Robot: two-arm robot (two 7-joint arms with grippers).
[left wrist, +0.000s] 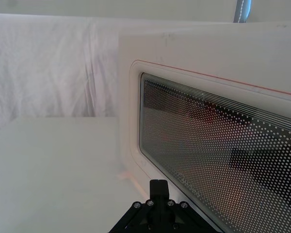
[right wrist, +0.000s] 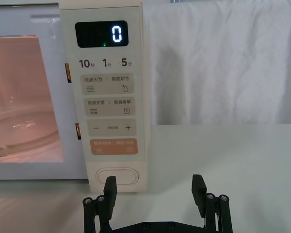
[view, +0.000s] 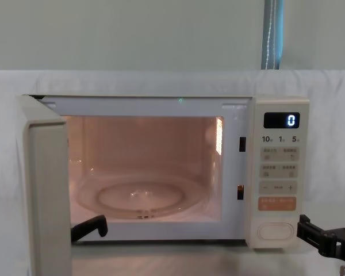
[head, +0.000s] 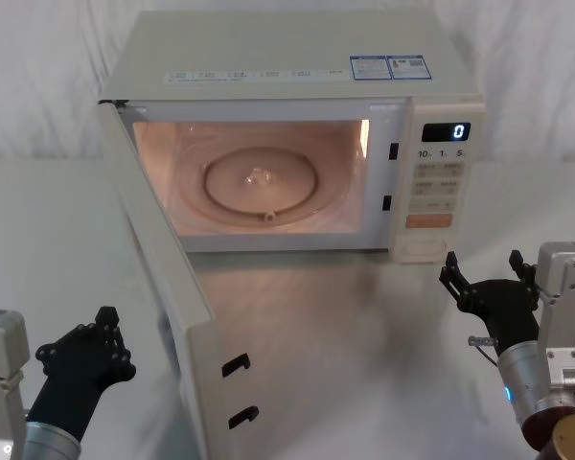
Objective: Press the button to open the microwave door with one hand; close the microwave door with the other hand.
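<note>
The left end effector (head: 101, 335) hovers low over the table (head: 364, 316) on the outer side of the microwave door (head: 163, 287), near its free edge but apart from it; whether its fingers are spread or closed cannot be told. This placement suits a push on the outer face, and in the left wrist view the dotted glass window (left wrist: 223, 160) of the door lies just ahead of that arm, which suggests closing is the step at hand. The door stands swung wide toward the robot, hinged at the left, with its two latch hooks (head: 238, 388) showing on the free edge. The microwave cavity (head: 259, 172) is lit from within and holds nothing except its round glass turntable (head: 262, 182). To the right, the control panel (head: 441, 182) shows a "0" on its display (head: 447, 131); at its lower end, under the orange key (head: 428, 220), sits the button (head: 424, 247), untouched. The right end effector (head: 487, 276) is released, fingers spread, and is poised on the table side just in front of and a little to the right of the button, apart from it, consistent with the opening press being complete.
</note>
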